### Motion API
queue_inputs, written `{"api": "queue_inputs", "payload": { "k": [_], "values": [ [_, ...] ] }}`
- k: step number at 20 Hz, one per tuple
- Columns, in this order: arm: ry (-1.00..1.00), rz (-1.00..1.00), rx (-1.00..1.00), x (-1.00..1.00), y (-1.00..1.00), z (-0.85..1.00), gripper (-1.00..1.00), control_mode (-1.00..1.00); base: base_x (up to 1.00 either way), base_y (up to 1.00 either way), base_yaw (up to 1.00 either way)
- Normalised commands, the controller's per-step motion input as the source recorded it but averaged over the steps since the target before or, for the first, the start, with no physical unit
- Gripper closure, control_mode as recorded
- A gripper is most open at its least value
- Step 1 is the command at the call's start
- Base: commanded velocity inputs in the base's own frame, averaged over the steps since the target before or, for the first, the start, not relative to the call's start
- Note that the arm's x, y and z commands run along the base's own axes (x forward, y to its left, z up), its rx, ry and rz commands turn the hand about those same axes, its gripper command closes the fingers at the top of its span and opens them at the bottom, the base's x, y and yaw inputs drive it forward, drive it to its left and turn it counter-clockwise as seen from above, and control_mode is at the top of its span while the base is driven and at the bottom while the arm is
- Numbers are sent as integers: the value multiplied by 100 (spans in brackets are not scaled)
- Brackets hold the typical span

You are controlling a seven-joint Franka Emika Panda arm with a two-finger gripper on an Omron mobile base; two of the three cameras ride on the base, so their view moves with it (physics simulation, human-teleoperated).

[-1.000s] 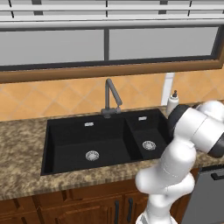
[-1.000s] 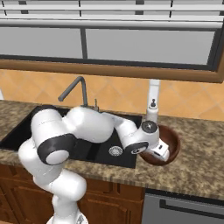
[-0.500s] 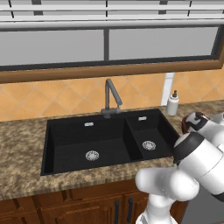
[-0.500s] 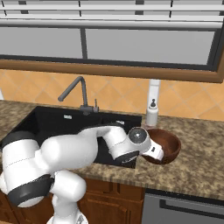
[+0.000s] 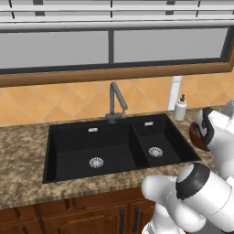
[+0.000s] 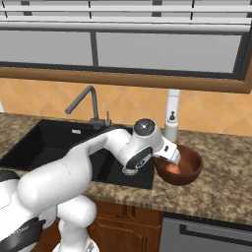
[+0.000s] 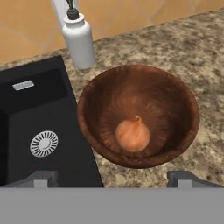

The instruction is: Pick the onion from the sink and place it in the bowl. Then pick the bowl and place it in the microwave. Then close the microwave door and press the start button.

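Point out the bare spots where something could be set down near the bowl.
Free: granite right of the bowl, and the counter left of the sink. Crowded: between bowl and soap bottle, and the bowl itself, holding the onion.

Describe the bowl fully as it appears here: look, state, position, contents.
The bowl is deep, round, dark brown with a wood-like grain. It sits upright on the speckled counter, just right of the sink and in front of the white soap bottle. The onion rests at its bottom. The fingers aren't touching it.
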Motion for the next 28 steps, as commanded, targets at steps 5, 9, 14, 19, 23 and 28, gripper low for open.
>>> {"api": "queue_inputs", "payload": {
  "k": [5, 9, 14, 19, 23, 28],
  "values": [
    [38, 15, -1, 1, 36, 37, -100, -100, 0, 0, 0],
    [18, 24, 0, 28, -4, -18, -100, -100, 0, 0, 0],
    [3, 20, 3, 31, -18, -35, -100, -100, 0, 0, 0],
    [1, 5, 3, 33, 7, -38, -100, -100, 0, 0, 0],
    [10, 0, 0, 54, 0, -18, -100, -100, 0, 0, 0],
    [5, 0, 0, 45, -3, -23, -100, -100, 0, 0, 0]
  ]
}}
